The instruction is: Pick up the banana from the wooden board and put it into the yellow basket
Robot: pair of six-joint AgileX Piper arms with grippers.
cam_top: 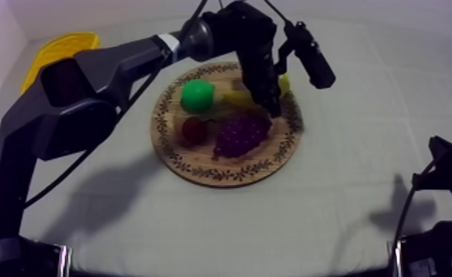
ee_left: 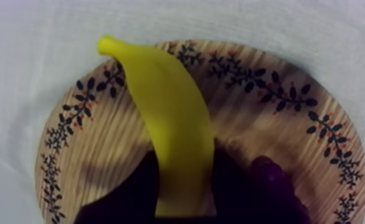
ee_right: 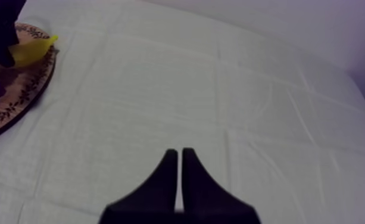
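1. Top view: the round wooden board (cam_top: 221, 174), straight-grained with a leafy printed rim, lies mid-table. The left gripper (cam_top: 271, 103) is down at its far right edge.
2. In the left wrist view, its black fingers (ee_left: 131, 190) pinch the smooth, curved banana (ee_left: 172, 119), beside the knobbly purple grapes (cam_top: 240, 135).
3. The ribbed yellow basket (cam_top: 55, 48) sits at the table's far left corner.
4. The right gripper (ee_right: 180, 156) has its fingers pressed into a narrow wedge over the creased cloth (ee_right: 232, 89).

Banana (cam_top: 236, 98) on board (cam_top: 221, 175) — basket (cam_top: 55, 50) far left
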